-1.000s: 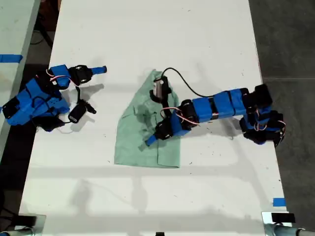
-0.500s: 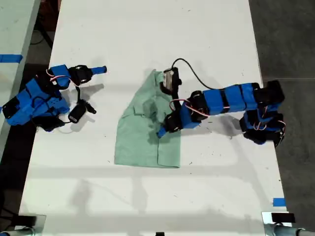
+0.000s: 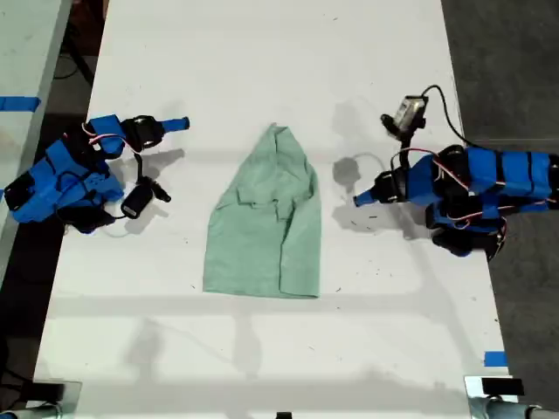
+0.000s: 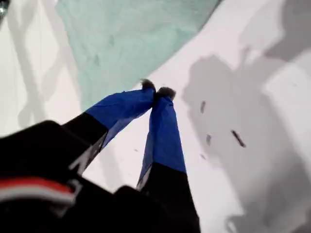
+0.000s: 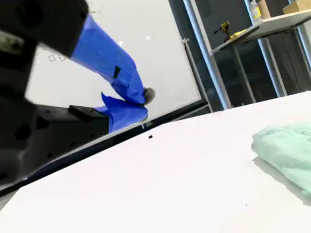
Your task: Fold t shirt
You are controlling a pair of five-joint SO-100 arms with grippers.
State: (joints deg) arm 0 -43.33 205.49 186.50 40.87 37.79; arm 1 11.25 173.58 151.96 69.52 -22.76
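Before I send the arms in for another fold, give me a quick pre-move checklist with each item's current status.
1. My first gripper empty, jaws shut: ok.
2. My first gripper off the t shirt, over bare table at the exterior view's right: ok.
3. My second gripper shut, holding nothing, apart from the shirt: ok.
4. T shirt wholly on the table, away from the edges: ok.
5. T shirt lying smooth: not ok, wrinkled.
6. Fold finished: cannot tell.

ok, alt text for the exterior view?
A wrinkled pale mint-green cloth t shirt lies on a white table, untouched. My first gripper, shut, sits at the exterior view's right of it; my second gripper, shut, rests at the exterior view's left.
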